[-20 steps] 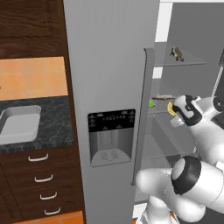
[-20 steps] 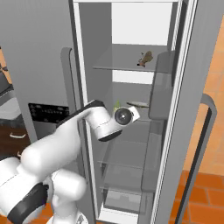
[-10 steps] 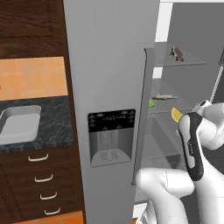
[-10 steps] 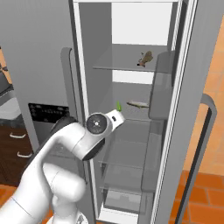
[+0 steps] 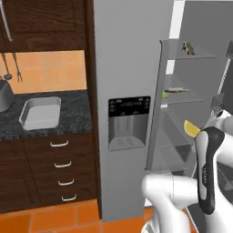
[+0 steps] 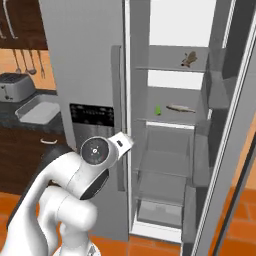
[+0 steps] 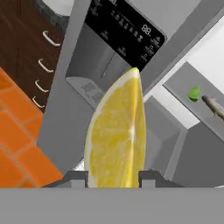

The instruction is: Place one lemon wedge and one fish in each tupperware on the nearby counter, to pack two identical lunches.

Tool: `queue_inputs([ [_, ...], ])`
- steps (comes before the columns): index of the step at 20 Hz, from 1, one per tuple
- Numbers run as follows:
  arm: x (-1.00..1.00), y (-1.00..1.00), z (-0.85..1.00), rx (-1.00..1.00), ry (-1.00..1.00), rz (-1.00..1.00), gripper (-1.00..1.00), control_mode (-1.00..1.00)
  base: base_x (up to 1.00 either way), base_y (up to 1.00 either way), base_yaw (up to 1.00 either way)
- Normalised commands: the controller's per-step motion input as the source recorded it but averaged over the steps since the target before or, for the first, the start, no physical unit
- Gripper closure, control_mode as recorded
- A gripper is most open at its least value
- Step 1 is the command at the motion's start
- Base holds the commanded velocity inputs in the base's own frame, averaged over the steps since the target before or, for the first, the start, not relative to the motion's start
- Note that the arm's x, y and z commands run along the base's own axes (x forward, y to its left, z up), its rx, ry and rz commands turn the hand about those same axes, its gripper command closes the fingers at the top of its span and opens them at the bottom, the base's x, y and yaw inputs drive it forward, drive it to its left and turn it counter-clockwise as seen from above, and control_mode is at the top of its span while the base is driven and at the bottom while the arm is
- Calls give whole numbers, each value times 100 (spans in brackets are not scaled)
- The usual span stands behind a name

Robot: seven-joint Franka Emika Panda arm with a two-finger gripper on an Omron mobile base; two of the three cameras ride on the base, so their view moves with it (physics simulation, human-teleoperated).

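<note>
A: Yellow lemon wedge (image 7: 116, 131) is clamped in our gripper (image 7: 113, 178), one fingertip on each side of it in the hand view, cut face toward the camera. From the left base view the wedge (image 5: 191, 128) is in the air in front of the open fridge (image 6: 170, 150), off every shelf.

B: How do we expect it to handle?

A: Our guess: light, soft, wet pulp, slippery rind. Squeezing harder will likely crush it or squirt it out. Pinching the flat cut faces near the thick middle looks right, but we have it near one end.

B: And the fish?

A: One fish (image 6: 180, 108) lies on the middle fridge shelf, toward its right, with a small green thing (image 6: 157, 109) near the shelf's left end. A brownish item (image 6: 189, 58) sits on the shelf above; too small to call. We'd judge the fish limp and slick, so grip mid-body, across the narrow width.

B: Drop-off?

A: The counter (image 5: 68, 113), black speckled stone, is left of the fridge. A grey tupperware (image 5: 41, 113) sits beside its front edge. We'd need to swing left and carry gently.
</note>
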Motion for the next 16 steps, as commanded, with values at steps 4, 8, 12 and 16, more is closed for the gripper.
queue_inputs([
  [4,0,0,0,0,0,0,100,100,-50,100,12],
  [8,0,0,0,0,0,0,100,100,7,100,4],
  [12,0,0,0,0,0,0,100,100,38,100,0],
  [16,0,0,0,0,0,0,100,100,67,100,-1],
])
